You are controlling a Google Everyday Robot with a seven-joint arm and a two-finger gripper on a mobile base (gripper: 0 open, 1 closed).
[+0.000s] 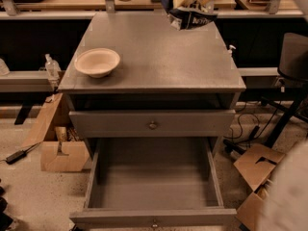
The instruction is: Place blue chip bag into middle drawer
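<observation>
The blue chip bag [191,17], crumpled dark-blue foil with white lettering, hangs at the top of the camera view over the far edge of the grey cabinet top [159,66]. My gripper [192,3] is shut on its upper part and holds it clear of the surface; my white arm runs out of the top edge. The middle drawer [154,189] is pulled out wide at the bottom, an empty grey tray with a small knob [154,223] mid-front. It lies well in front of and below the bag.
A beige bowl [97,61] sits at the left of the cabinet top. A shut grey drawer front [120,124] is above the open one. Cardboard boxes stand on the floor at left [62,153] and right [255,170]. A black stand [293,61] is at right. Part of my arm [288,196] fills the bottom right corner.
</observation>
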